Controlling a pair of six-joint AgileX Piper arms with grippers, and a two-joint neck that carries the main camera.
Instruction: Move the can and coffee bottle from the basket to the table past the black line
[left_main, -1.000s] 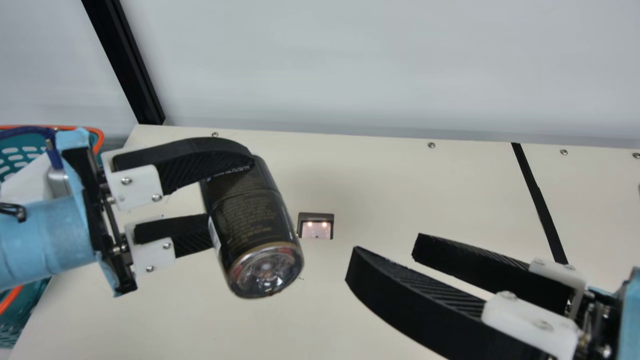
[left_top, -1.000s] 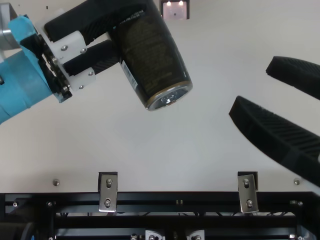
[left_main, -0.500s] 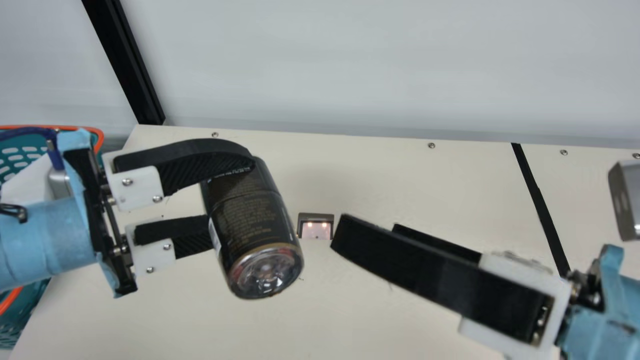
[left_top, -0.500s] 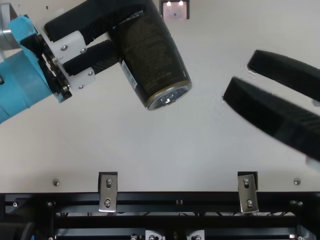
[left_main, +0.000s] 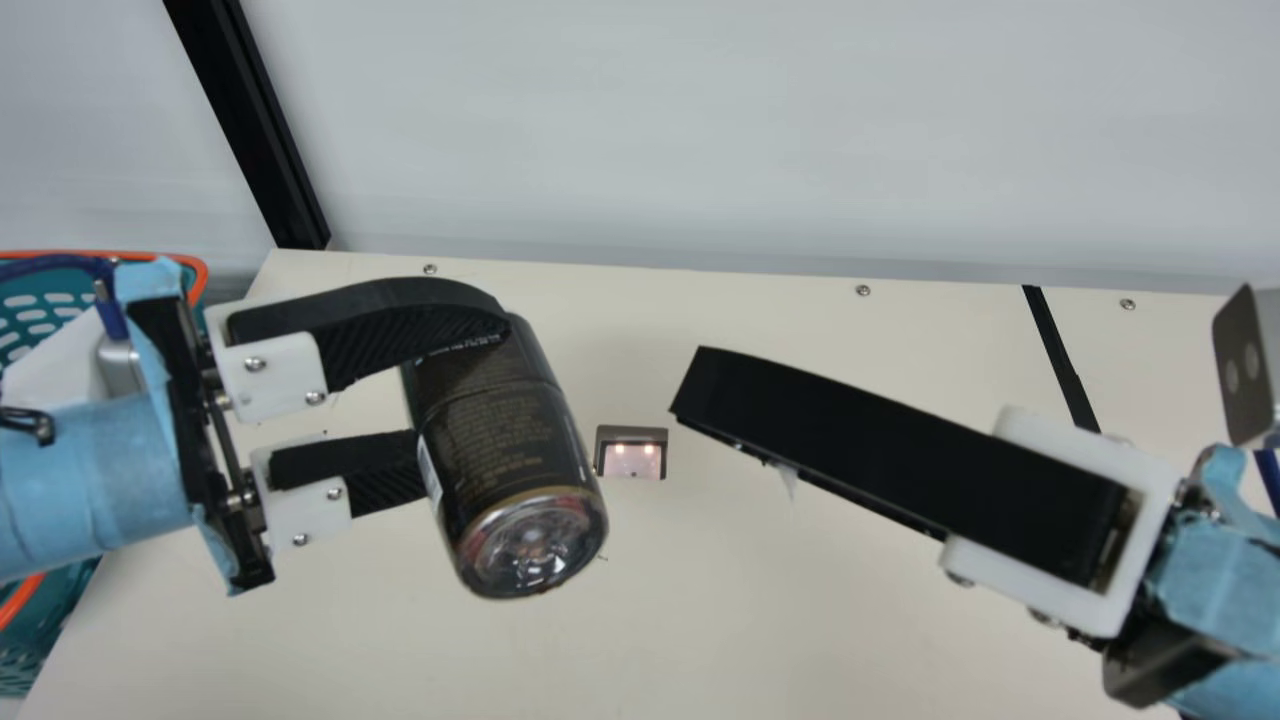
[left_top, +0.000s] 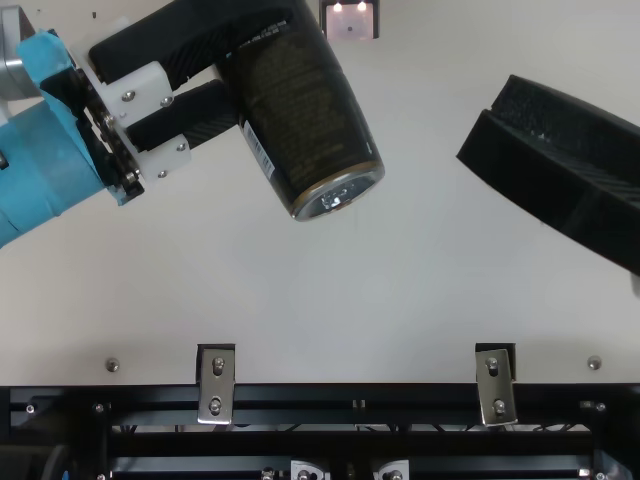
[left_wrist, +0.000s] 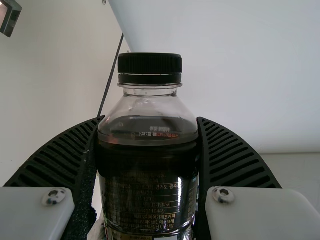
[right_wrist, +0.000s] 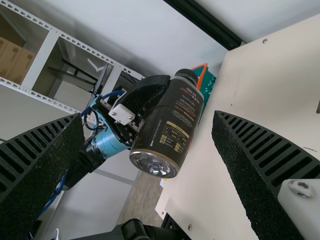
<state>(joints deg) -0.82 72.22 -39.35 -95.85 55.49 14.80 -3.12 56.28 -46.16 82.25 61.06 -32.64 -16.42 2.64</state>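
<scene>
In the main view my left gripper (left_main: 455, 400) is shut on the coffee bottle (left_main: 510, 470), which hangs tilted above the table with its base toward the camera. The left wrist view shows the bottle's black cap and dark body (left_wrist: 150, 185) between both pads of the left gripper (left_wrist: 150, 125). To the bottle's right in the main view is my right gripper (left_main: 690, 385), apart from it. The right wrist view has the right gripper (right_wrist: 148, 115) open, with the bottle (right_wrist: 170, 125) farther off beyond the gap. The black line (left_main: 1062, 355) runs behind the right gripper.
The teal basket (left_main: 45, 300) with an orange rim stands at the far left, partly behind the left arm. A small grey device with two lights (left_main: 632, 455) is set at mid-table. A black post (left_main: 250, 120) rises at the back left.
My right gripper has turned about its length and risen in the main view, one finger now hiding the other. My left gripper and the bottle have stayed nearly still.
</scene>
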